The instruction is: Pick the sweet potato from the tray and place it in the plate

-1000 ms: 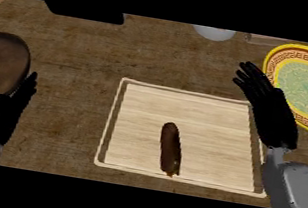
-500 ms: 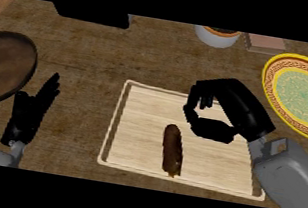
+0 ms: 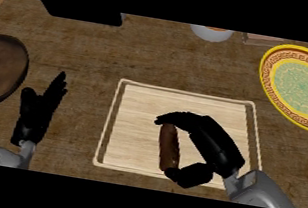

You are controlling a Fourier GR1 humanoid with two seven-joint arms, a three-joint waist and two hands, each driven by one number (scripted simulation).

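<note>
Right hand has dropped from above the tray onto the sweet potato.
Fingers and thumb curl round the potato, which lies on the tray; left hand rests open on the counter; plate sits well apart.

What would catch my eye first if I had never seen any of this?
Likely the black right hand in the middle, its fingers curled over a brown sweet potato on a pale wooden tray. Next, the bright yellow and green plate at the upper right. The left hand rests open at the lower left.
</note>
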